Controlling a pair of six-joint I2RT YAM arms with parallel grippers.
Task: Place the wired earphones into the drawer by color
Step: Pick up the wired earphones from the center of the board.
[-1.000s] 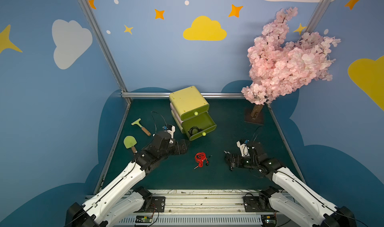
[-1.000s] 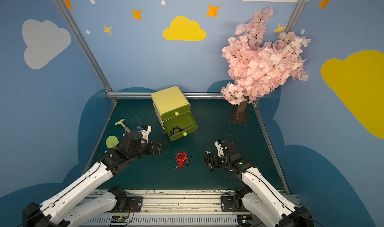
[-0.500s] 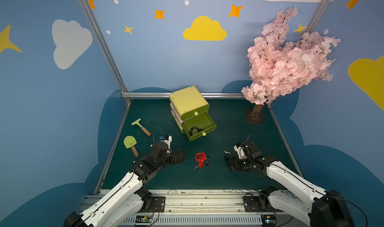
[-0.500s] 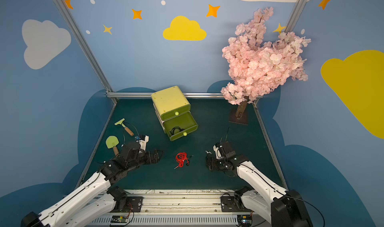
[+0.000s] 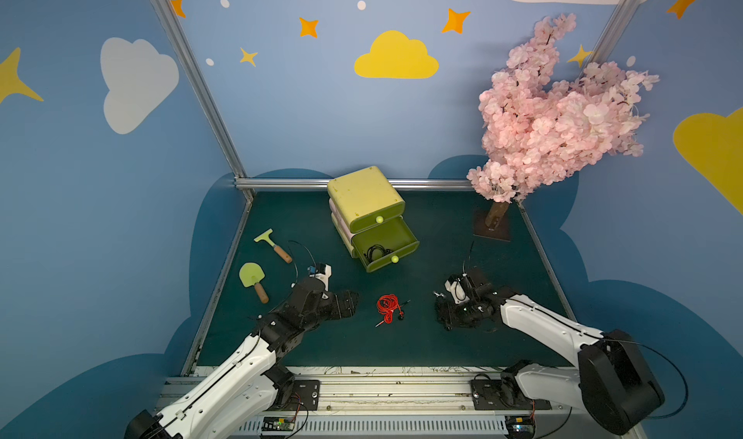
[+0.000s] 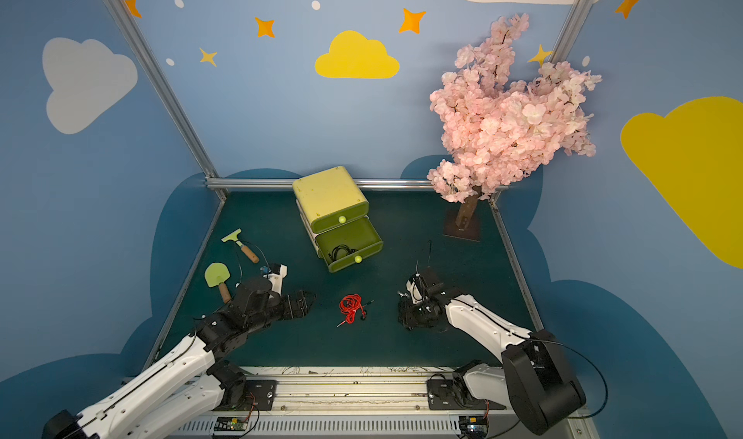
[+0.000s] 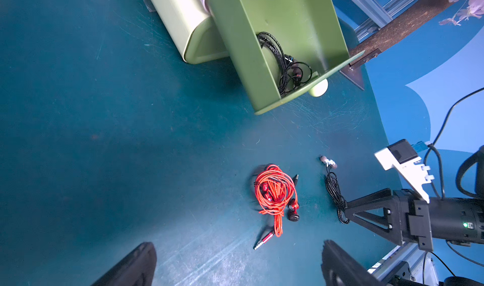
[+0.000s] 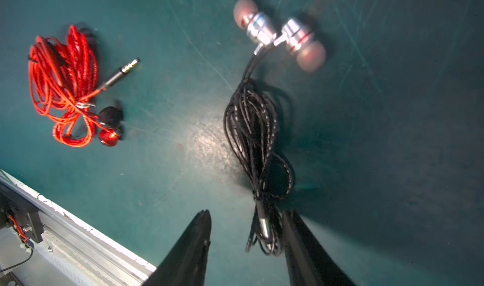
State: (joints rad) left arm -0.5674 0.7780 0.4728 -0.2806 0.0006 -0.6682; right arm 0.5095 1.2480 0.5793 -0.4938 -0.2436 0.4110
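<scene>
The right gripper [image 8: 246, 219] is half shut around the black earphones [image 8: 256, 140], not yet squeezing. The thin cord could slip out. The left gripper [image 7: 238, 261] is wide open, holding nothing.

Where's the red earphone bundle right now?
In both top views, the red earphones lie on the green mat, between the left gripper and right gripper, in front of the open drawer.

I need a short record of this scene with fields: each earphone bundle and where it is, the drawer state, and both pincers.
red earphones: on the mat, between the two arms, untouched
black earphones with silver buds: on the mat, lower end between the right pincer's jaws
black earphones in drawer: inside the open lower drawer
upper drawer: closed
left pincer: open, empty
right pincer: around the cable, not yet shut
</scene>
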